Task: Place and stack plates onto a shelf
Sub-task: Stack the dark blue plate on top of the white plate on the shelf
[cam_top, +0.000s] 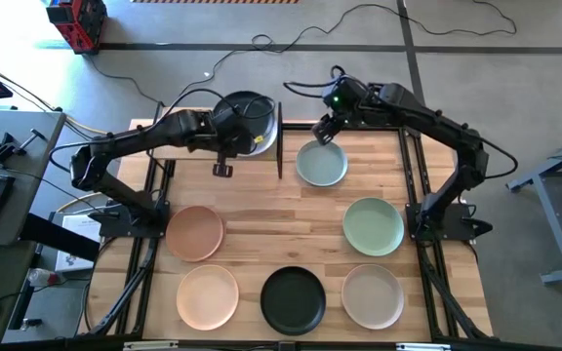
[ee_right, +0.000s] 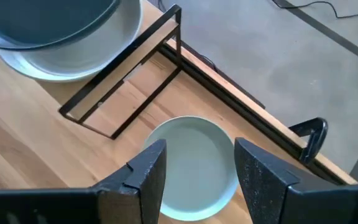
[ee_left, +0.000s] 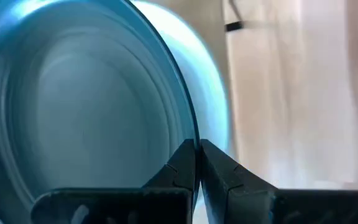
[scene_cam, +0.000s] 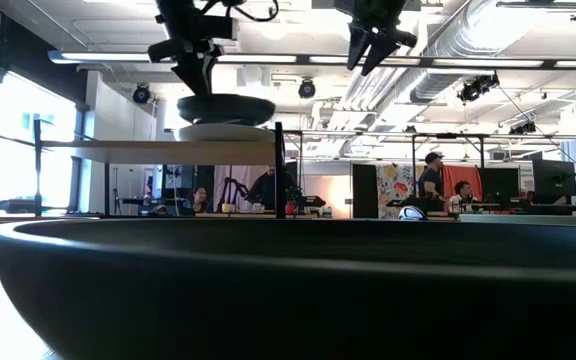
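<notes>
A black plate point(cam_top: 247, 109) sits over a white plate point(ee_left: 211, 81) on the shelf point(scene_cam: 118, 150) at the table's far edge. My left gripper point(cam_top: 230, 139) is shut on the black plate, coming down from above in the low view point(scene_cam: 194, 75). Whether the black plate rests on the white plate point(scene_cam: 223, 132) or hangs just over it, I cannot tell. My right gripper point(cam_top: 327, 130) hangs open above a pale blue-grey plate point(ee_right: 188, 165), which lies flat on the table right of the shelf. It touches nothing. My left gripper pinches the black plate's rim point(ee_left: 191, 134) between its two fingertips, one finger inside the bowl and one outside. The fingers point down from above, at the rim's left part point(scene_cam: 200, 100). The plate stays about level over the white plate.
On the near half of the table lie a peach-pink plate point(cam_top: 195, 232), a paler peach plate point(cam_top: 207, 295), a second black plate point(cam_top: 293, 298), a beige plate point(cam_top: 373, 295) and a pale green plate point(cam_top: 374, 225). The shelf's black end frame point(cam_top: 279, 136) stands between the two grippers.
</notes>
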